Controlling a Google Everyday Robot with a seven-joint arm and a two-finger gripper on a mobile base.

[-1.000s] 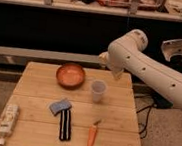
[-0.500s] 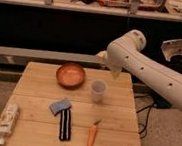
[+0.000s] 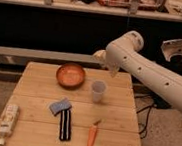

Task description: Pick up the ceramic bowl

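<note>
Reaching is the step in hand: the claw [image 3: 100, 57] hovers above the surface [image 3: 36, 96], and it stands wide open. The ceramic bowl [image 3: 70, 75] sits below and left of the claw, untouched. Next it likely needs to descend onto the rim.

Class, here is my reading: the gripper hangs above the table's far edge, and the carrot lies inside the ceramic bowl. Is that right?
Not quite. The camera view shows the carrot lying on the wooden table near its front edge, well apart from the ceramic bowl. The gripper does hang above the table's far edge.
</note>
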